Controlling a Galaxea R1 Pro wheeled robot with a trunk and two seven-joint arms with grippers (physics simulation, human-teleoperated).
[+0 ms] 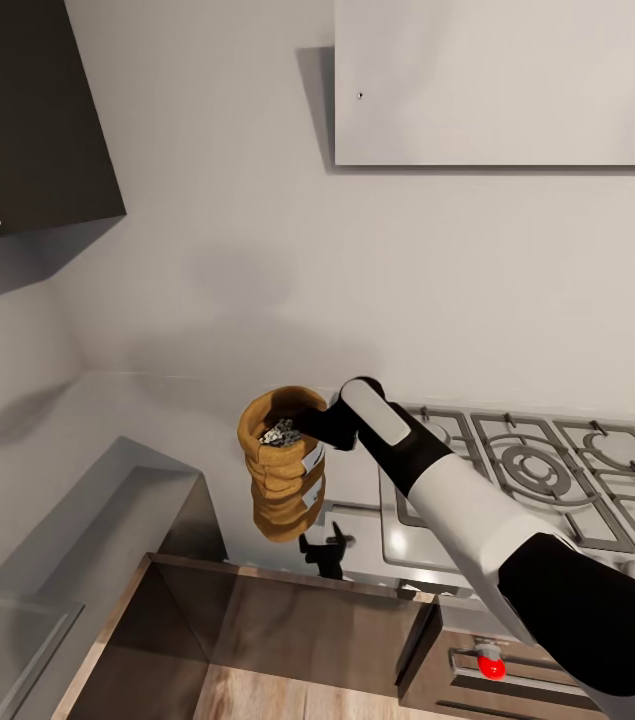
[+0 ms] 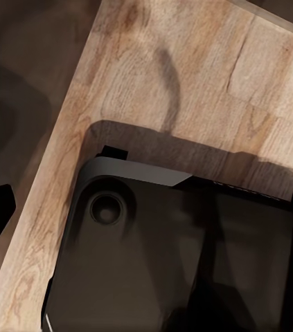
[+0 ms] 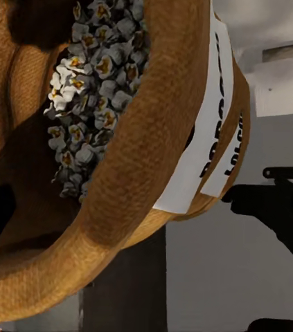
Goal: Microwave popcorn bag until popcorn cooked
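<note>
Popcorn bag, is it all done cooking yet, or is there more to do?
The cooking is still to do, though puffed white popcorn fills part of the bag. Right now the right gripper is open around the rim of the bag, which stands on the countertop beside the hob. What seems left is gripping the bag, putting it into the microwave and heating it; no microwave can be seen from here.

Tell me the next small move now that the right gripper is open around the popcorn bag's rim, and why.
Probably close the right gripper on the popcorn bag's rim, then lift the bag upright. The right gripper is open around its rim, the bag stands on the countertop, and its wide mouth is open with popcorn showing inside. Tilting it could spill the kernels. The microwave is not visible here, so its direction can't be judged.
</note>
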